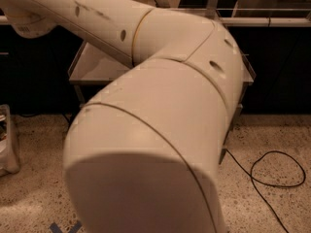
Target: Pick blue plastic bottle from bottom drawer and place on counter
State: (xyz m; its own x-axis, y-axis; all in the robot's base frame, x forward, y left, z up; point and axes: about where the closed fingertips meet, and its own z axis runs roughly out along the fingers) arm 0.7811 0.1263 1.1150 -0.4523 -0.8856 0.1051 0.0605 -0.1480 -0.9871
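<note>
My cream arm (160, 106) fills most of the camera view, running from the big elbow in front up to the top left corner. My gripper is out of view past that corner. The blue plastic bottle is out of view too. The counter (97, 64), a flat grey metal top with a thin raised rim, shows as a bare patch behind the arm at centre left, and its right corner (248, 72) peeks out past the elbow. The bottom drawer and the two upper drawers are hidden behind the arm.
A black cable (272, 176) loops on the speckled floor at the right. A pale bin (7, 140) stands at the left edge. A metal table frame (267, 19) runs along the back right. Blue tape (63, 226) marks the floor at the bottom left.
</note>
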